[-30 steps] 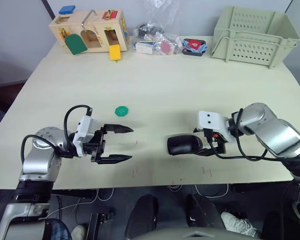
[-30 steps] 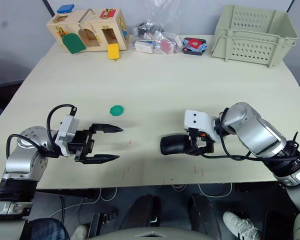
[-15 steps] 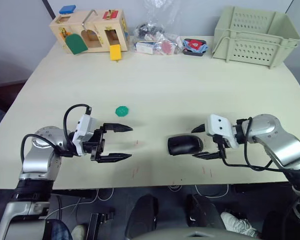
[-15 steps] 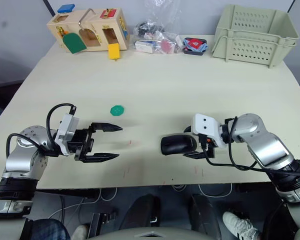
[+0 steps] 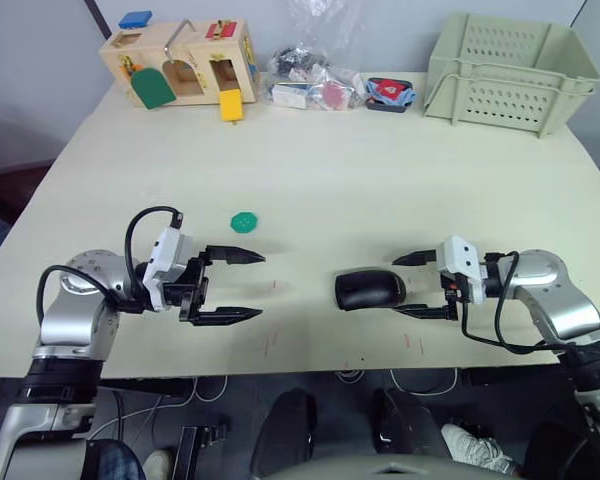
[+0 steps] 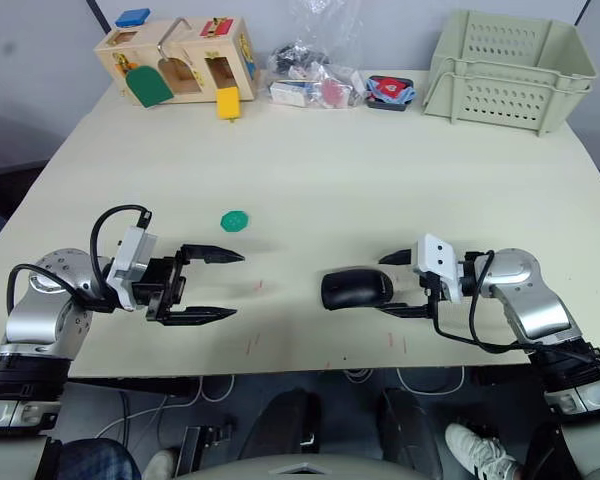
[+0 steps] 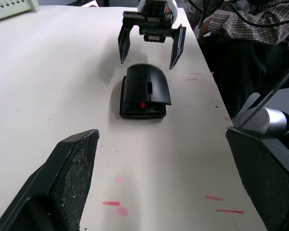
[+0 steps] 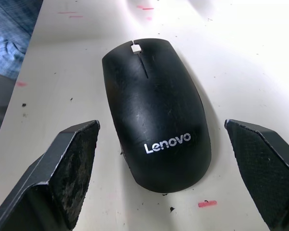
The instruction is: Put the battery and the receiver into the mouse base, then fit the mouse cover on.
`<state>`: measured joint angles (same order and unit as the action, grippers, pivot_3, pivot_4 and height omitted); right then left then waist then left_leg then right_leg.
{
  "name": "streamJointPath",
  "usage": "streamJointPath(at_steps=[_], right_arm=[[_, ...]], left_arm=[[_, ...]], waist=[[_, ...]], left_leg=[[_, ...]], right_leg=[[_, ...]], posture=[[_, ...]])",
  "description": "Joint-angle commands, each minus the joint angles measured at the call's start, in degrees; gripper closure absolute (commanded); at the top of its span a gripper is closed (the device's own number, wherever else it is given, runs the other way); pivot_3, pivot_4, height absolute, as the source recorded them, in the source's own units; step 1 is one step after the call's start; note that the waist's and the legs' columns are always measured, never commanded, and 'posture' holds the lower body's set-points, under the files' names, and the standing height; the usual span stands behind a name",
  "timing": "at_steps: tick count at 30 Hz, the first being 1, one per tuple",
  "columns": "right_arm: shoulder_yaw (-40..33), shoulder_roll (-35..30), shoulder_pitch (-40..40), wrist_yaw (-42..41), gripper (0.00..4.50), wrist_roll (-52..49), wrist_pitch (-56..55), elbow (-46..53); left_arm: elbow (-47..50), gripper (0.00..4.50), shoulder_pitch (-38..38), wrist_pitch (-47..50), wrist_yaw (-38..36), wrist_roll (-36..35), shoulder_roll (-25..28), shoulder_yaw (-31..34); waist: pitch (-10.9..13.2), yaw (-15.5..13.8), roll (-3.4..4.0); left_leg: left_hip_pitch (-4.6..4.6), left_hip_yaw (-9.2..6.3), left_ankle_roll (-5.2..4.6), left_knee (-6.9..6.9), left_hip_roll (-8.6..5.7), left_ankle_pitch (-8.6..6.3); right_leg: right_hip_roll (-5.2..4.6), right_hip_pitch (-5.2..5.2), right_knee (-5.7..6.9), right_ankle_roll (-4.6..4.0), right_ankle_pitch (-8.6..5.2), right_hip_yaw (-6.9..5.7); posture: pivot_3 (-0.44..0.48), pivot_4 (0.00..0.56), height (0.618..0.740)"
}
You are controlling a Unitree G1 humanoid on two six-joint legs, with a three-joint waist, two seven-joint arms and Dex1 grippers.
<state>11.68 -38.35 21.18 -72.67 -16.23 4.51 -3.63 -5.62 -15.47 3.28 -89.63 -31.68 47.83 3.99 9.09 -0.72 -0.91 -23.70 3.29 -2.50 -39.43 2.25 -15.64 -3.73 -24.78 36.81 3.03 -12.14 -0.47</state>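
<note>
two grippers on the table [image 5: 330, 180] and both have their fingers spread apart, holding nothing. your right gripper [image 5: 418, 285] sits just right of the mouse, one finger to the far side and one to the near side of the mouse's right end, apart from it as far as i can tell from the right wrist view. your left gripper [image 5: 235, 285] hovers well to the left of the mouse, pointing right toward it across bare tabletop.

the mouse cover [image 8: 154, 130] sits on top of the mouse base [image 7: 140, 103], lettered end toward your right gripper. in the left wrist view you can see a bit of red at the front edge under the cover, and the cover looks a touch skewed on the base there, though the angle is too low for me to be sure it's seated.

the mouse lies near the table's front edge, right of centre. a green disc [image 5: 243, 221] lies just beyond your left gripper, on its far side. along the far edge you've got a wooden latch box [image 5: 180, 62] at the left, a clutter of plastic bags [image 5: 310, 75] in the middle, and a pale green crate [image 5: 505, 70] at the far right. small red marks [image 7: 113, 204] dot the tabletop near the front edge.
</note>
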Motion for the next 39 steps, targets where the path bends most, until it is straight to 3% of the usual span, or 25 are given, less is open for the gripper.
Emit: streamJointPath(at_steps=[1,29,30,32,34,39], right_arm=[[-1.05,0.44,1.07,-1.06,0.10,0.02,-2.82,-0.86],[0.74,2.82,3.29,-3.43,0.10,2.90,-4.79,-5.05],[0.79,2.89,3.32,-3.42,0.62,3.02,-4.85,-5.12],[0.84,2.98,3.35,-3.43,1.09,3.21,-5.05,-5.30],[0.76,3.01,3.38,-3.43,2.16,3.37,-5.15,-5.38],[0.25,2.55,3.61,-3.53,2.19,3.60,-5.25,-5.26]], left_arm=[[1.75,0.00,-0.50,0.10,-1.91,-0.96,0.90,1.15],[2.16,0.00,-0.79,0.96,-1.44,-0.79,0.68,1.03],[2.20,0.00,-0.76,0.96,-1.42,-0.79,0.68,1.03],[2.29,0.00,-0.68,0.98,-1.37,-0.78,0.66,1.03],[2.39,0.00,-0.59,0.99,-1.32,-0.77,0.60,1.03],[2.10,0.00,-0.74,0.83,-1.33,-0.65,0.38,0.92]], waist=[[0.00,0.03,0.00],[0.00,0.02,0.00],[0.00,0.02,0.00],[0.00,0.02,0.00],[0.00,0.02,0.00],[0.00,0.02,0.00]], left_leg=[[0.00,0.00,0.00,0.00,0.00,0.00],[0.00,0.00,0.04,0.00,0.00,0.02],[0.01,0.00,0.04,0.00,0.00,0.02],[0.01,0.00,0.04,0.00,0.00,0.02],[0.01,0.00,0.04,0.00,0.00,0.02],[0.01,0.00,0.05,0.00,0.00,0.03]], right_leg=[[0.00,0.00,0.00,0.00,0.00,0.00],[0.00,0.00,0.02,0.00,0.00,0.00],[0.00,0.00,0.02,0.00,0.00,0.00],[0.00,0.00,0.02,0.00,0.00,0.00],[0.00,0.00,0.02,0.00,0.00,0.00],[0.00,0.00,0.02,0.00,0.00,0.00]], posture=[[0.000,0.150,0.740],[0.000,0.150,0.740],[0.000,0.150,0.740],[0.000,0.150,0.740],[0.000,0.150,0.740],[0.000,0.150,0.740]])
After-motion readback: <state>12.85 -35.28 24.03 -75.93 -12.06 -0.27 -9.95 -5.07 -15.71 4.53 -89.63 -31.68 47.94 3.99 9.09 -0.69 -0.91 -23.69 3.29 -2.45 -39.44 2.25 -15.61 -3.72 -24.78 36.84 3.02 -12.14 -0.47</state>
